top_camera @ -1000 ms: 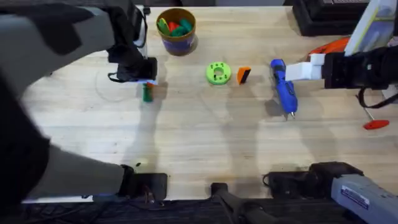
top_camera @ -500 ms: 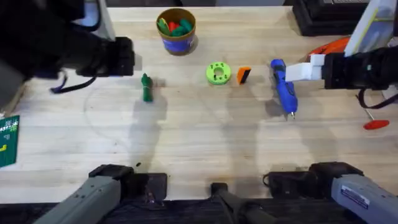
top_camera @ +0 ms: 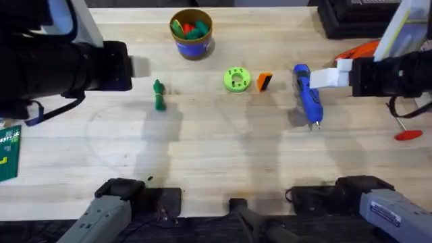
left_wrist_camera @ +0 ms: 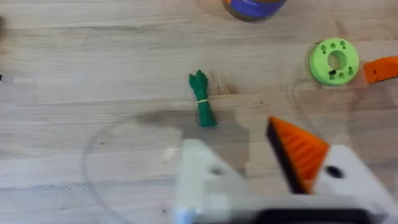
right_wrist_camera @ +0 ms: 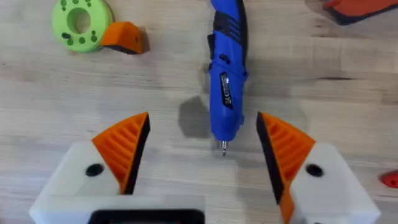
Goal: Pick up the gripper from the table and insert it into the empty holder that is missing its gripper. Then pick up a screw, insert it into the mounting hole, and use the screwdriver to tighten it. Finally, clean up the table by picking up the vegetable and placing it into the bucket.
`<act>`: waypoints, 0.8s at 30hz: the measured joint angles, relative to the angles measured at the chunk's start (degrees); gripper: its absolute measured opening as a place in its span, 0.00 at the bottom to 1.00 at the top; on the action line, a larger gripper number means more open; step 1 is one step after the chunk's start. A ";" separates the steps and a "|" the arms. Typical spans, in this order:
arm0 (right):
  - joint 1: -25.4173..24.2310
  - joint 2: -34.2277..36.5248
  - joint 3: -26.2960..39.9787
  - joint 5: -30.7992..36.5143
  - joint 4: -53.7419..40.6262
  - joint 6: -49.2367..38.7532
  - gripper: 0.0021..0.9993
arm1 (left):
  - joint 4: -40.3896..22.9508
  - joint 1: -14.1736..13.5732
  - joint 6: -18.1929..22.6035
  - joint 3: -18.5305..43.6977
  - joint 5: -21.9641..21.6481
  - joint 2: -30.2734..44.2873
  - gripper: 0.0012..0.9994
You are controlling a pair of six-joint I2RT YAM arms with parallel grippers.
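The small orange wedge lies on the table beside a green disc; it also appears in the wrist views. My left gripper hovers left of the green vegetable, open and empty. In its wrist view the left gripper has the bare white holder on one side and an orange-tipped finger on the other, with the vegetable beyond. My right gripper is open above the tip of the blue screwdriver. The bucket stands at the back.
Red, green and orange toys sit in the bucket. A thin red-handled tool lies at the far right, and black equipment occupies the back right corner. Bare wood stretches across the table's front half.
My left arm has drawn back to the left, off the vegetable, which now lies uncovered on the table. The right arm has not moved.
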 joint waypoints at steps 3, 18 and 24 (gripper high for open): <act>0.00 0.00 0.00 -0.01 -0.01 -0.01 0.99 | -0.01 0.00 -0.02 0.00 0.02 0.02 0.76; 0.00 0.00 0.00 -0.01 -0.03 -0.02 0.99 | 0.13 0.00 -0.24 0.00 0.04 0.02 0.99; 0.00 0.00 0.00 -0.01 -0.03 -0.02 0.99 | 3.31 0.00 -0.24 0.00 -0.08 0.02 0.99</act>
